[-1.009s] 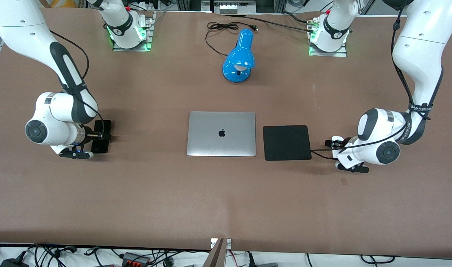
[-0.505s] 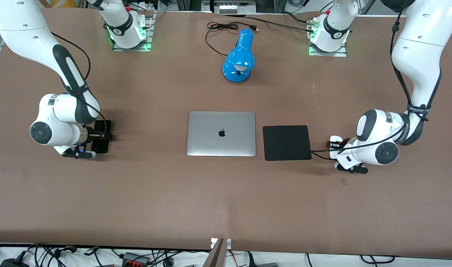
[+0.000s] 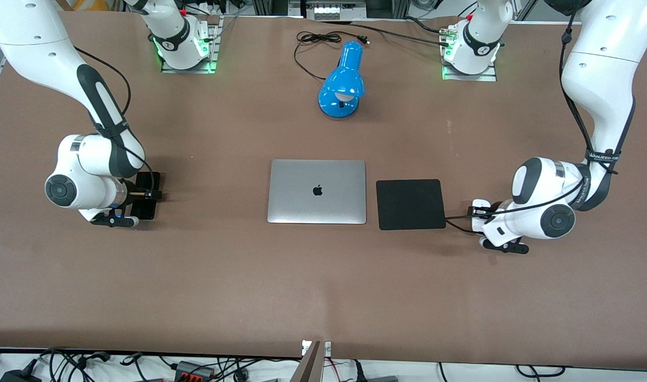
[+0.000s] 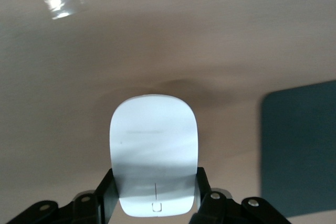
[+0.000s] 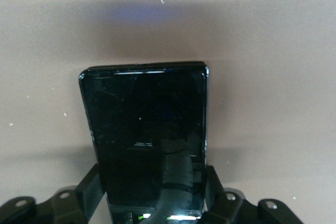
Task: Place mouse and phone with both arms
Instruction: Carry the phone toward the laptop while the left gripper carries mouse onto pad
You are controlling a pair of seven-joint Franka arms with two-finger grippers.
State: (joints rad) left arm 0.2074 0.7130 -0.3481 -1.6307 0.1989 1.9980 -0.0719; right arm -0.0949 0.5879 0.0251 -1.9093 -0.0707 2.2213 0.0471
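Jaws — mouse, phone clamped.

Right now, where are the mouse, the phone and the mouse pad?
mouse (image 4: 153, 145), left wrist view, middle of its white top shell.
phone (image 5: 147, 129), right wrist view, middle of its dark glass face.
mouse pad (image 3: 410, 204), front view, centre of its black surface.

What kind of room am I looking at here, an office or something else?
Most likely a robotics lab staged as a desk. Two white arms are bolted to a brown table; the left end effector grips a mouse, the right end effector a phone, by a closed laptop and blue lamp.
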